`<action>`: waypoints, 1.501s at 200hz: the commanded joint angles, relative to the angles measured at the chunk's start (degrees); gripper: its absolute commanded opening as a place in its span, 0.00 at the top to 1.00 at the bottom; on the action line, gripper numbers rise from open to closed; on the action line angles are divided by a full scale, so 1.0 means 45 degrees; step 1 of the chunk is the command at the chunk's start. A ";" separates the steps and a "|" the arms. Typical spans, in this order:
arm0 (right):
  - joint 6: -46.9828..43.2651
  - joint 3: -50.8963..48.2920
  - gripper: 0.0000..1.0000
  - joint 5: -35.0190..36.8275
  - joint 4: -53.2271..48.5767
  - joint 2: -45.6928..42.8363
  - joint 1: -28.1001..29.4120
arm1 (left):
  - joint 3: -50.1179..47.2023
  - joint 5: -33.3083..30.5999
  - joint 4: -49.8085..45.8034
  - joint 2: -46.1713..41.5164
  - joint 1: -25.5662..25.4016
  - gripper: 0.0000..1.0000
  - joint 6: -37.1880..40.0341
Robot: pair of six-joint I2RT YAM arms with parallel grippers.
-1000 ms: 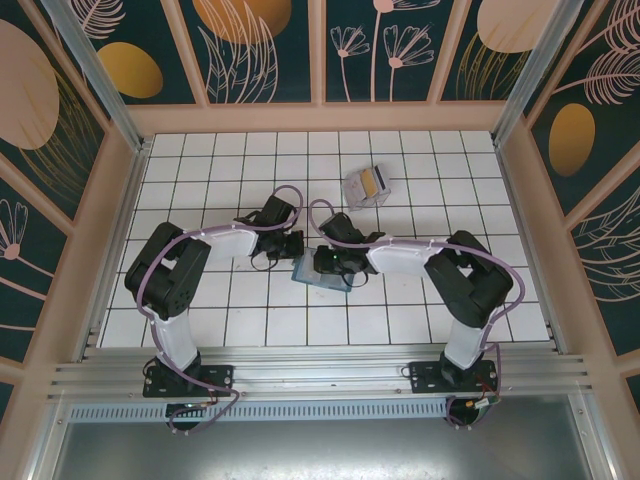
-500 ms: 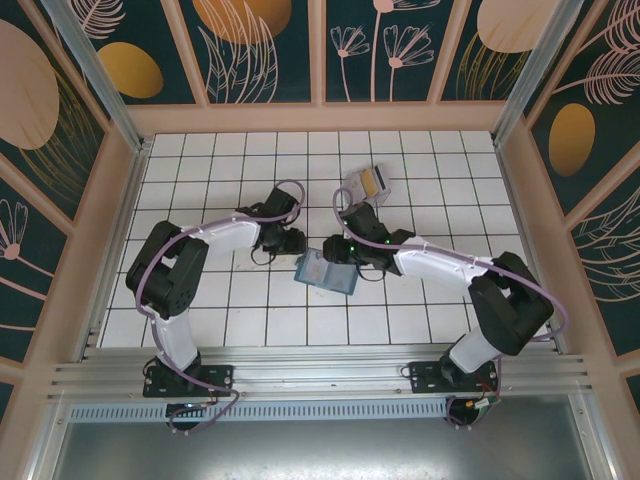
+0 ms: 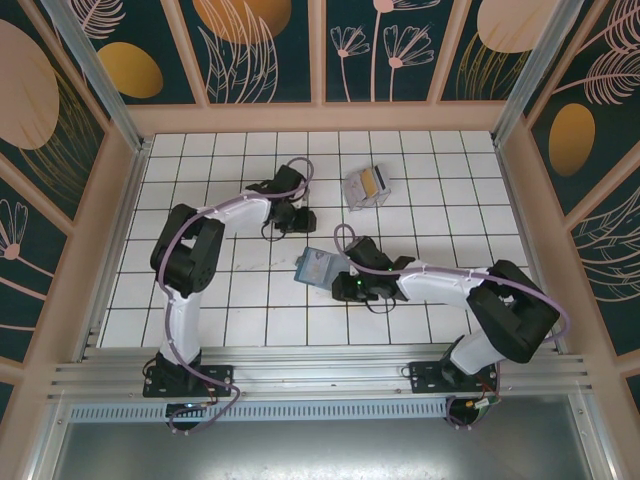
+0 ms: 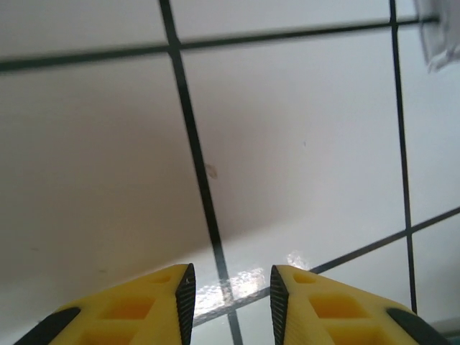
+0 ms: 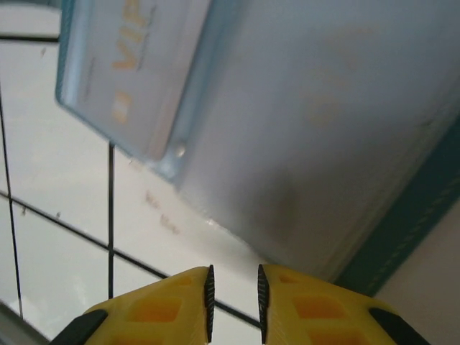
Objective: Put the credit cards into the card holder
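Since half a second before, both arms had shifted. The right gripper (image 3: pixel 346 287) had pulled back from 1 o'clock of the card holder (image 3: pixel 320 268) to about 4 o'clock of it, close by its near corner. The left gripper (image 3: pixel 298 216) had swung away toward the far side and sat at about 11 o'clock of the holder, apart from it.

The teal-blue card holder lay open on the white grid-tiled table (image 3: pixel 200 160) between the two grippers. In the right wrist view its pale inner face (image 5: pixel 309 108) lay beyond the right gripper (image 5: pixel 233 287), whose jaws were parted by a thin slit and held nothing. A pale card marked "VIP" (image 5: pixel 129 65) sat in the holder's far leaf.

The other credit cards (image 3: pixel 365 187), one of them gold-yellow, lay in a small bunch at 1 o'clock of the holder, well apart from it.

The left gripper (image 4: pixel 232 287) hung over bare tile with its jaws slightly apart and empty.
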 commanded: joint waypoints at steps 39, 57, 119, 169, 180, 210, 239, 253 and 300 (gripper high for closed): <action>-0.0187 0.0451 0.76 0.0494 0.2016 0.1574 -0.1816 | -0.2492 0.0843 0.0638 -0.0559 -0.0309 0.75 -0.0068; -0.0481 0.1175 0.76 0.0207 0.2659 0.2644 -0.2112 | -0.3788 0.0891 0.1045 -0.1302 -0.0310 0.79 -0.0454; -0.1768 0.5463 0.79 -0.0327 0.2844 0.6730 -0.2622 | -0.7283 0.0938 0.2154 -0.3633 -0.0760 0.83 -0.2077; -0.2742 0.8213 0.79 -0.1726 0.1936 0.8382 -0.2531 | -0.7901 0.0649 0.2148 -0.4534 -0.0899 0.68 -0.2745; -0.2861 0.8206 0.79 -0.1735 0.1850 0.8196 -0.2583 | -0.7680 0.0364 0.1886 -0.4632 -0.0900 0.65 -0.2689; -0.3751 0.8368 0.78 -0.2037 0.1227 0.7348 -0.2850 | -0.6981 -0.0344 0.1303 -0.5352 -0.0898 0.63 -0.2510; -0.4491 0.8822 0.72 -0.1765 0.0298 0.6139 -0.3223 | -0.5501 -0.1297 0.0636 -0.5711 -0.0870 0.62 -0.2042; -0.4615 0.8856 0.68 -0.1458 0.0090 0.5458 -0.3297 | -0.4490 -0.1573 0.0405 -0.5555 -0.0800 0.59 -0.1719; -0.4872 0.8938 0.55 0.0013 -0.0606 0.4275 -0.5069 | -0.1101 -0.0501 0.1222 -0.3503 -0.0138 0.55 -0.1155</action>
